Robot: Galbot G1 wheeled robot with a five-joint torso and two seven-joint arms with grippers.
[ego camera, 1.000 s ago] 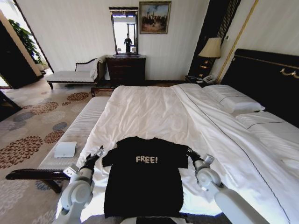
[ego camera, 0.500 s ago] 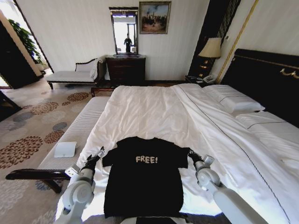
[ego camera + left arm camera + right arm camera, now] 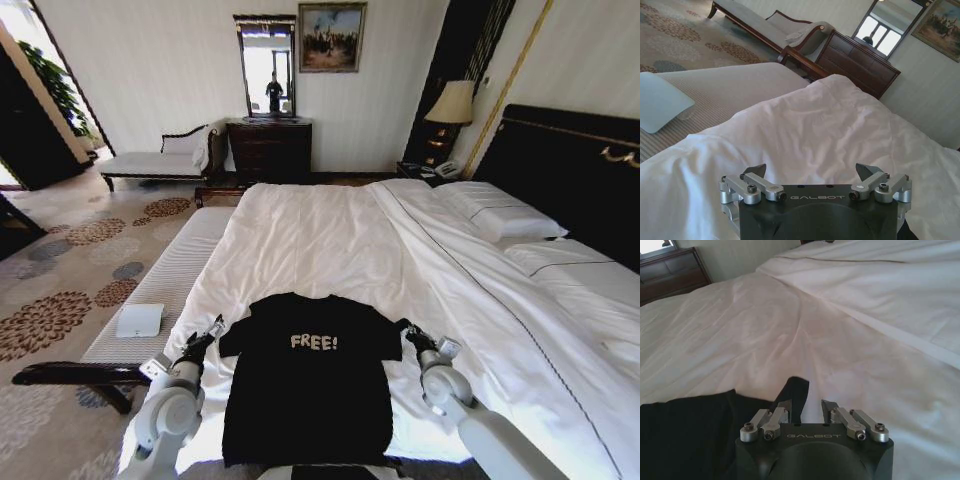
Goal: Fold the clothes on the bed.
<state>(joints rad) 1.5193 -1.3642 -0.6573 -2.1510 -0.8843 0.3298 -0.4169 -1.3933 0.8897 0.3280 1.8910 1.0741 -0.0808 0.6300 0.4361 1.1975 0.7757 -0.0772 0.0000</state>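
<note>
Here the black T-shirt [image 3: 308, 375] lies flat, chest up, on the white duvet [image 3: 320, 240] at the near edge of the bed [image 3: 560, 300]. We place the left gripper [image 3: 213, 326] just beside its left sleeve, jaws wide and empty, and the right gripper [image 3: 404, 326] at its right sleeve tip, jaws partly open. We judge a matched, shallow pinch of sleeve alone best. Compared with a second ago, the right gripper sits slightly closer to the shirt.

Bright daylit room, light pouring from the doorway [image 3: 20, 30] on the left, mirror [image 3: 267, 68] blown out with glare, lamp [image 3: 452, 103] unlit (or too faint to tell), soft shadows in the duvet [image 3: 330, 235] folds, wide-angle bending at the edges, wrist views hazy and warm.
</note>
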